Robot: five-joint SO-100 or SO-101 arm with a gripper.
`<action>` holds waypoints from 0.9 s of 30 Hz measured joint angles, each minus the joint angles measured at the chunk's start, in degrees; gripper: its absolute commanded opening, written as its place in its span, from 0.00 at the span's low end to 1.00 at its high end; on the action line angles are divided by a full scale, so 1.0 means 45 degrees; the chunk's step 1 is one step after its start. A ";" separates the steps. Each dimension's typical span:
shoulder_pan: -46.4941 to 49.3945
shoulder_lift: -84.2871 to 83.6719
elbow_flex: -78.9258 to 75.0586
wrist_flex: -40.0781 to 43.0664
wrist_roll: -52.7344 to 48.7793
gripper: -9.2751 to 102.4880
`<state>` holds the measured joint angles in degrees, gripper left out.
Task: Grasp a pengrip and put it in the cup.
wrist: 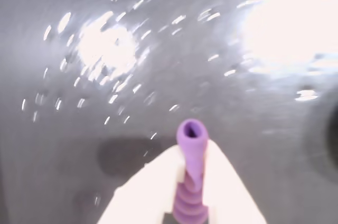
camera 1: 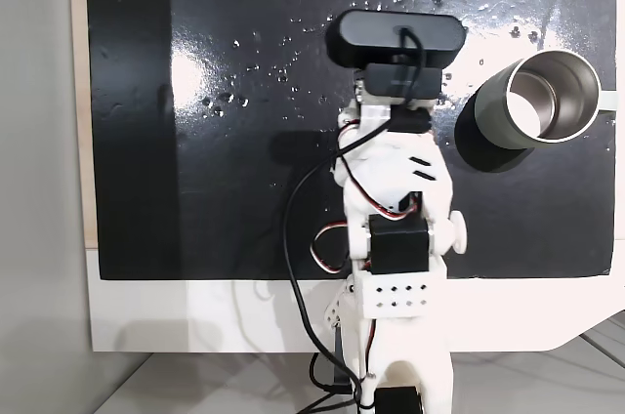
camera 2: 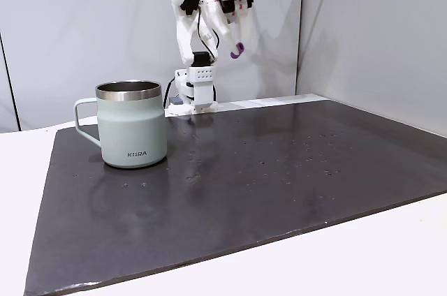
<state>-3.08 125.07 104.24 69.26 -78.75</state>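
The purple ribbed pengrip [wrist: 190, 156] is pinched between my white fingers [wrist: 224, 182], its hollow end poking past the tips. My gripper [wrist: 191, 174] is shut on it and hangs high above the dark mat. In a fixed view the pengrip [camera 2: 237, 49] shows as a small purple piece under the raised arm, up and to the right of the cup [camera 2: 131, 124]. From above, the cup [camera 1: 537, 99] lies to the right of the arm, with its shiny inside showing and its pale handle pointing right; the wrist camera [camera 1: 395, 38] covers the gripper there.
A black mat [camera 1: 225, 141] covers most of the white table [camera 1: 195, 316]. The arm's base [camera 1: 395, 297] and cables sit at the mat's edge. Grey walls [camera 2: 363, 31] stand behind and beside the table.
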 measured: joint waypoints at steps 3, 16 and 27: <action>0.1270 0.0059 -0.0410 -0.0625 0.0137 0.08; 0.4980 -0.2734 -0.3555 -0.3164 0.0527 0.08; 0.6895 -0.2969 -0.0586 -0.8457 0.0273 0.08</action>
<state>27.95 111.71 101.60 31.20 -77.52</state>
